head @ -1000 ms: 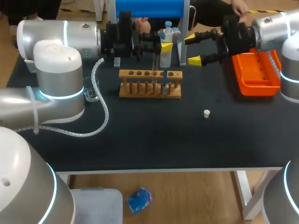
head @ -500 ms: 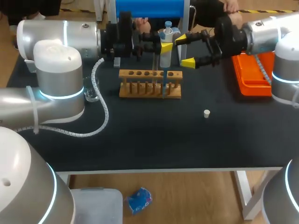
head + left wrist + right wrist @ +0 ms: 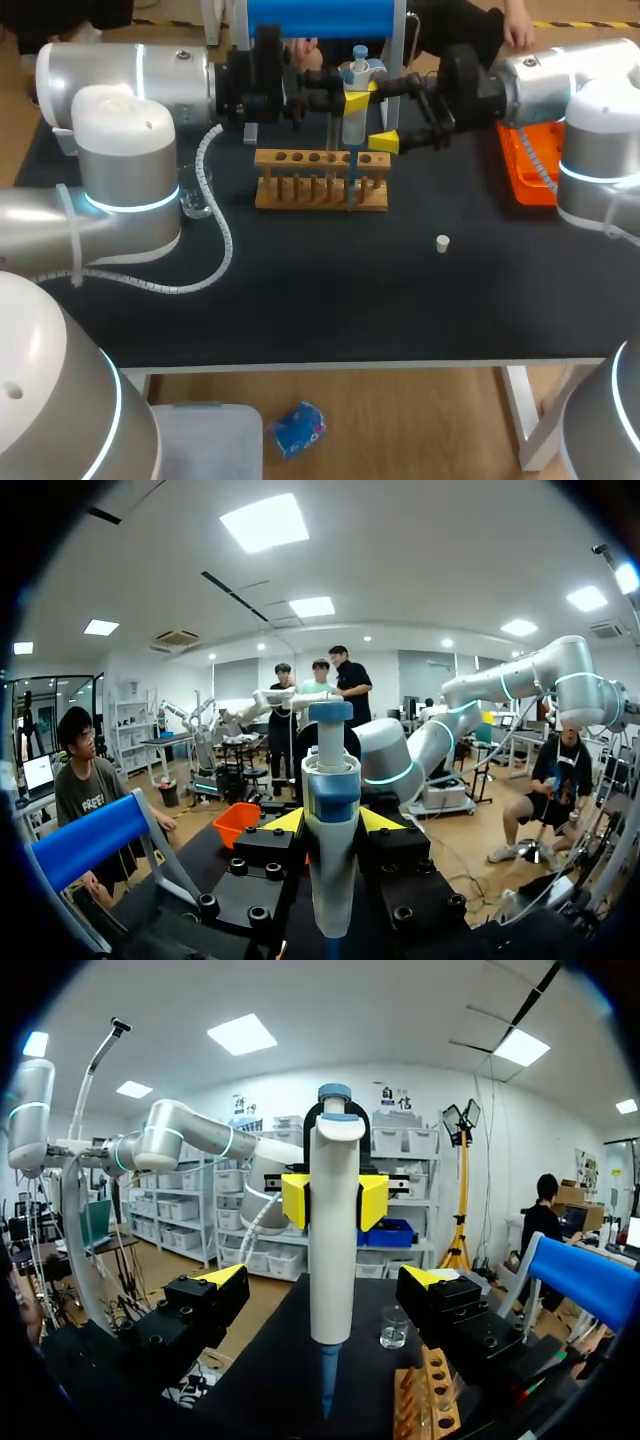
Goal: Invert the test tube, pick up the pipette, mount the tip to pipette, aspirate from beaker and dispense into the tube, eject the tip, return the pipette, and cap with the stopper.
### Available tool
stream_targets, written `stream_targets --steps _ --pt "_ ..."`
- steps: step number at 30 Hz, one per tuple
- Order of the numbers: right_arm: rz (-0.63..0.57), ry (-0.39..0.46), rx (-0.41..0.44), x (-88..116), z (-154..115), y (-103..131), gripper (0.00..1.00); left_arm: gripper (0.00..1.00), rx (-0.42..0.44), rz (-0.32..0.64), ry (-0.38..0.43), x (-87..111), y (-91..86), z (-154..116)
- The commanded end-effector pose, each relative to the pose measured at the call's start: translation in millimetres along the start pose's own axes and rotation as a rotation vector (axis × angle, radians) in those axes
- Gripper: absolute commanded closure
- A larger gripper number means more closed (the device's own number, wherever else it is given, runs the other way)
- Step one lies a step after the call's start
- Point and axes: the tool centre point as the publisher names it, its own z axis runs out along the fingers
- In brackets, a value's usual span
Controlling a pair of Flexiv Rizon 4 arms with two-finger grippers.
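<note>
1. The left arm (image 3: 130, 85) comes in from the left side of the table (image 3: 330, 300) and lies level, its wrist stretched towards the middle at the far edge.
2. The left pincer (image 3: 350, 100) is clamped on the pipette (image 3: 355, 125). In the left wrist view, one yellow tip presses on each side of the white body, just below the blue collar.
3. The pipette stands upright above the wooden rack (image 3: 320, 180). Its blue tip (image 3: 327, 1375) points down at the rack's right part. Whether the tip sits inside a tube cannot be told.
4. The right arm (image 3: 560, 80) reaches in level from the right and ends close to the pipette, facing the left pincer.
5. The right pincer (image 3: 380, 115) is apart. In the right wrist view the pipette body stands between its fingers, with a gap showing on each side and neither tip touching.
6. A glass beaker (image 3: 195, 195) stands on the table left of the rack, close under the left arm's elbow.
7. A small white stopper (image 3: 442, 242) lies alone on the table, nearer the front than the rack and to its right.
8. An orange tray (image 3: 530, 170) sits at the right, partly hidden under the right arm.
</note>
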Motion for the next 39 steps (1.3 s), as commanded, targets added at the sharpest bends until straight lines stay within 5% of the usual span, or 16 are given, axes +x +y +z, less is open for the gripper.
stream_targets --steps 1,21,22,23,29,39 --pt "0.005 0.012 -0.009 -2 6 -4 0.00 1.00 0.003 0.001 -0.003 0.3 0.2 1" --pt "0.021 0.041 -0.020 -3 17 -8 0.00 1.00 0.003 0.001 -0.003 0.3 0.2 1" --pt "0.021 0.039 -0.021 -4 16 -8 0.06 1.00 0.003 0.001 -0.003 0.3 0.2 1" --pt "0.022 0.036 -0.025 -4 15 -8 0.24 1.00 0.003 0.001 -0.003 0.3 0.2 1" --pt "0.025 0.026 -0.029 -6 13 -8 0.64 1.00 0.003 0.001 -0.003 0.3 0.2 1" --pt "0.031 0.031 -0.032 -5 12 -11 0.55 1.00 0.003 0.001 -0.003 0.3 0.2 1"
